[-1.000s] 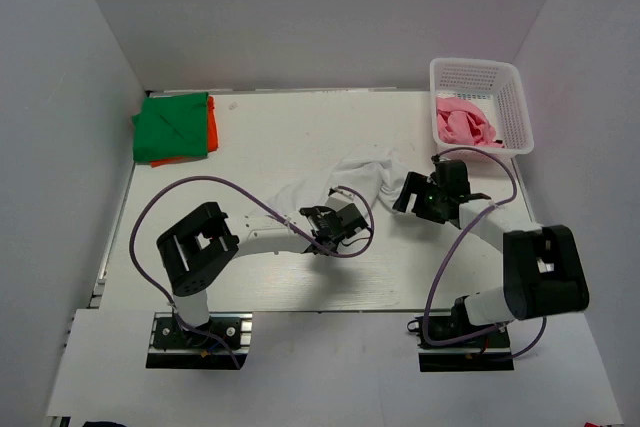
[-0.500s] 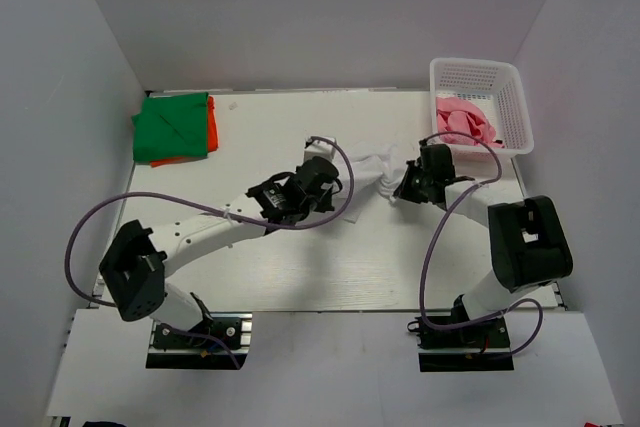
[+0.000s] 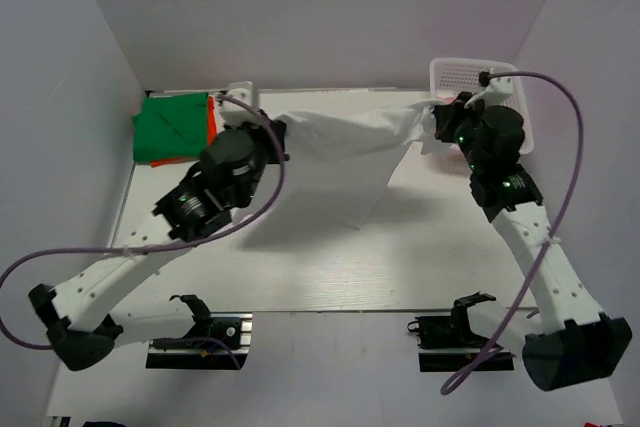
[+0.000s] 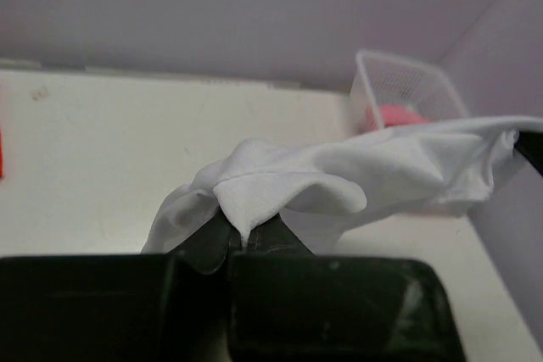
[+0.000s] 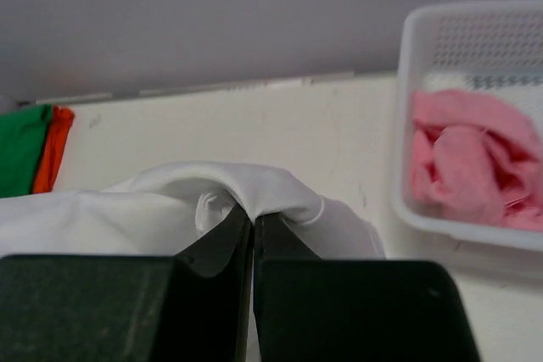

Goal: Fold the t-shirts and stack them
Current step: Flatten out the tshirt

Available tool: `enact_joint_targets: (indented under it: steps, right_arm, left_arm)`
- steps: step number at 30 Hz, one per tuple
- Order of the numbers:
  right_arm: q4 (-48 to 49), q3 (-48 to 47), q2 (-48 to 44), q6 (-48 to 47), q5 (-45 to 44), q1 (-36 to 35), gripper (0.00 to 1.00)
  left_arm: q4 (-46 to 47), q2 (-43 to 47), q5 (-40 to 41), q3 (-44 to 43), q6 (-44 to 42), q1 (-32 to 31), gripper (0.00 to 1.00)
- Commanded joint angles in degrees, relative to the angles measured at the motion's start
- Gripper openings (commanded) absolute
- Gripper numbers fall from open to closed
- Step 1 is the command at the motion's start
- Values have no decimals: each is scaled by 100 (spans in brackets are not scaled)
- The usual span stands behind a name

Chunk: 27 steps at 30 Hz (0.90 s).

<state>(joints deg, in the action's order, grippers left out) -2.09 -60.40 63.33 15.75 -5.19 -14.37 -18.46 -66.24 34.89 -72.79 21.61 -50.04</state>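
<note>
Holding a white t-shirt [image 3: 345, 152] stretched in the air between both arms, over the far half of the counter [image 3: 330, 267], from about 11 o'clock to 1 o'clock in the top view. Pinched at its left end by the left gripper [image 4: 246, 231], jaws closed tight on a bunched fold of the cloth. Pinched at its right end by the right gripper [image 5: 253, 219], jaws likewise pressed together on a white ridge of fabric. Sags through the middle, with a loose flap hanging toward the centre and throwing a soft shadow below.

Underneath: white, faintly grained, marked here and there. Enclosed at the back and both sides by plain pale grey walls [image 3: 320, 17].

At 10 o'clock, in the far left corner, lying flat: a folded green t-shirt [image 3: 172, 127] on top of an orange t-shirt [image 3: 212, 127], seen only as a strip along the green one's right and near edges. At 2 o'clock, near the right wall: a white lattice basket [image 5: 407, 125] with a crumpled pink t-shirt [image 5: 475, 154] inside.
</note>
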Motion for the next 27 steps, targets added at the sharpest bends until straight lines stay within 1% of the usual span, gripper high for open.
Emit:
enact_joint_targets:
  steps: [1,3,4,6,7,9,11,13,16,21,22,25,26,27]
  right_arm:
    - [-239,-410,-566,-537,-640,13,0]
    - [-274,-630,-908,-738,-790,4,0]
    - [-292,-770,-980,-766,-773,4,0]
    - [-415,-929,-1190,-862,-546,13,0]
    - [-537,-1112,-1313,-950,-449,-13,0]
    - [-669,-1228,-1524,-1039,-107,13,0]
    - [-853,-1439,-1796,-1109,209,4,0]
    - [-951,-1588,-2077,-1179,316,4,0]
    - [-987,-1668,-2394,-1188,431,4,0]
    - [-1013,-1694,-2510,-1197,458,5,0]
    - [-1048,-1677,-2475,-1214,466,4,0]
    - [-1066,-1659,-2334,-1206,449,-4,0]
    - [-1057,-1616,-2212,-1162,457,4,0]
    - [-1048,-1511,-2185,-1136,466,4,0]
  left_arm:
    - [360,760,711,-218,-280,3,0]
    - [421,1224,764,-218,-402,3,0]
    - [474,1384,651,-218,-455,3,0]
    - [615,1683,20,-148,-621,3,0]
    - [972,1989,-418,18,-727,3,0]
    - [976,2202,-807,20,-728,3,0]
    - [783,2412,-1098,-112,-614,3,0]
    - [721,2528,-1318,-164,-561,3,0]
    - [502,2642,-1503,-323,-482,3,0]
    - [448,2704,-1862,-393,-359,3,0]
    - [396,2626,-2055,-393,-359,3,0]
    - [396,2379,-2214,-446,-359,3,0]
    - [396,2213,-2215,-446,-359,3,0]
    - [396,2133,-2024,-446,-289,3,0]
